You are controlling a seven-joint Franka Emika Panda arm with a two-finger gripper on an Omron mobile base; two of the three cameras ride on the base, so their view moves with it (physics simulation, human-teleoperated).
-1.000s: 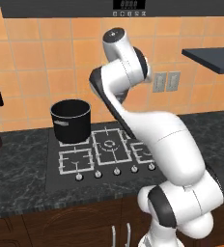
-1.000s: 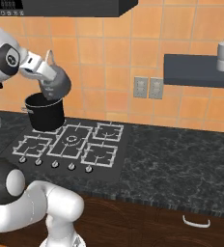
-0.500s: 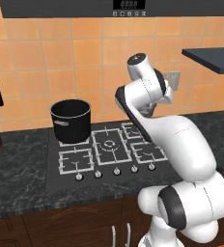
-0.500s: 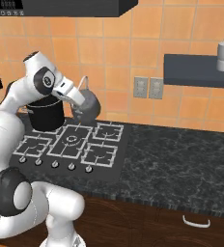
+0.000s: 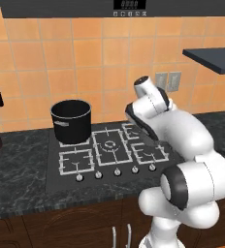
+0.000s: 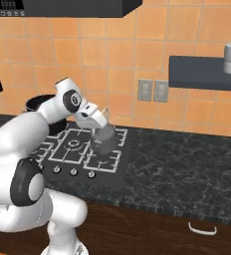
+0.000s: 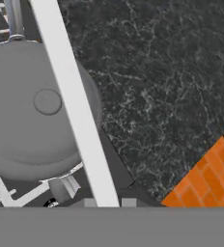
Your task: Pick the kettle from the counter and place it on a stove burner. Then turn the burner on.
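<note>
Moved: arm has swung from over the pot [image 5: 72, 120] rightward, carrying the kettle [image 6: 105, 138] to the stove's right edge.
Gripper [image 6: 100, 121]: jaws closed on the kettle's thin handle [image 7: 73, 103].
Kettle: hangs in the air above the right-hand burners [image 6: 106, 159], near where stove [image 5: 112, 147] meets counter [image 6: 187, 169].
Pot: rear left burner, well apart from the kettle.
Open room: bare marbled counter stretches right of the stove; tiled wall [image 6: 117, 60] behind.
</note>
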